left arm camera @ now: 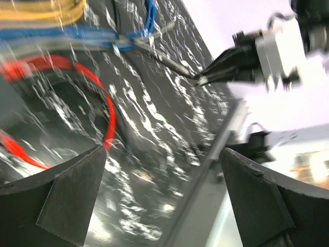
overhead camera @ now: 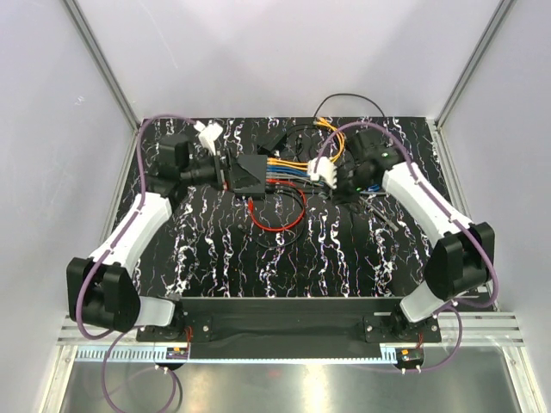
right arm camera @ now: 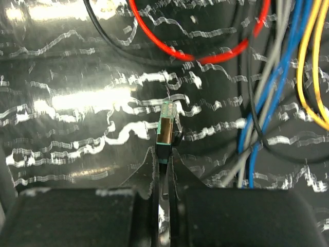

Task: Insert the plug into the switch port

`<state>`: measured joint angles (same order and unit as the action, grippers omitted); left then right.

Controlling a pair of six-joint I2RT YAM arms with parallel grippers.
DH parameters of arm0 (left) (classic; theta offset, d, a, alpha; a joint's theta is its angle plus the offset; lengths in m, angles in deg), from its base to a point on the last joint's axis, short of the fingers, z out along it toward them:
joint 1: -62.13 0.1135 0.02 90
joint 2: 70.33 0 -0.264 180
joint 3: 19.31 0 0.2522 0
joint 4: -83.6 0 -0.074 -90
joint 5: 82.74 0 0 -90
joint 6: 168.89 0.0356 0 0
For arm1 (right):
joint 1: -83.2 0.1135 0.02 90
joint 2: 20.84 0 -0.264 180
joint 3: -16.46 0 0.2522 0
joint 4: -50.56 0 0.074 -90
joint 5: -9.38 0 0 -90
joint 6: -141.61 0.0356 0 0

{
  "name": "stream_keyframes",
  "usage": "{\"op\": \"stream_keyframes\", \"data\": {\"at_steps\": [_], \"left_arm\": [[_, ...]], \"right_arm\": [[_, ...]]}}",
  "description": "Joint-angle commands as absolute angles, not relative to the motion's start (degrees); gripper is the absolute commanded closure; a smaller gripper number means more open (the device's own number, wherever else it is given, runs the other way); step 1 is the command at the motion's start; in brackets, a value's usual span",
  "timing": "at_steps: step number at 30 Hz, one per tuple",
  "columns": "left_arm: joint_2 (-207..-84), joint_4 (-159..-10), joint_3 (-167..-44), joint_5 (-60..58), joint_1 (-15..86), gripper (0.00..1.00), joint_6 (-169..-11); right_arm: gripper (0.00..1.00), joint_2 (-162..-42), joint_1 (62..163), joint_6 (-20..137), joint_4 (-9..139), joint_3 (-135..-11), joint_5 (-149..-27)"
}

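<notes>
A red cable [right arm camera: 205, 59] loops on the dark patterned table [overhead camera: 258, 275], on the near side of the clutter. Beyond it, to the right, the right gripper [right arm camera: 165, 154] pinches a small plug [right arm camera: 167, 128] between its pressed fingers, with the plug's tip pointing out past them. To the left, the left gripper [left arm camera: 163, 154] is spread wide and grips nothing. It sits just left of the switch [overhead camera: 251, 176], which lies flat mid-table. Blue and orange cables [overhead camera: 288, 163] run off to the right from the switch.

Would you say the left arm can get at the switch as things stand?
Probably yes: the left gripper stands open right beside the switch, with nothing visible between them; the cables leave its far side.
</notes>
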<state>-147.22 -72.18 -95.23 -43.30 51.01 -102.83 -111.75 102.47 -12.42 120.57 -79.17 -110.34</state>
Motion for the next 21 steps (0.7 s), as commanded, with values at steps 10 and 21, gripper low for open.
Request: {"op": "stream_keyframes", "data": {"at_steps": [10,21], "left_arm": [[-153.2,-83.7,-86.3,-40.3,44.6,0.07,-136.1],[-156.4,-98.1,-83.4,-45.9,40.9,0.64,-136.8]], "right_arm": [[1.0,-105.1,117.9,1.9,96.0,-67.6,-93.9],[1.0,-107.9,119.6,4.7,103.4,-72.2,-100.3]]}}
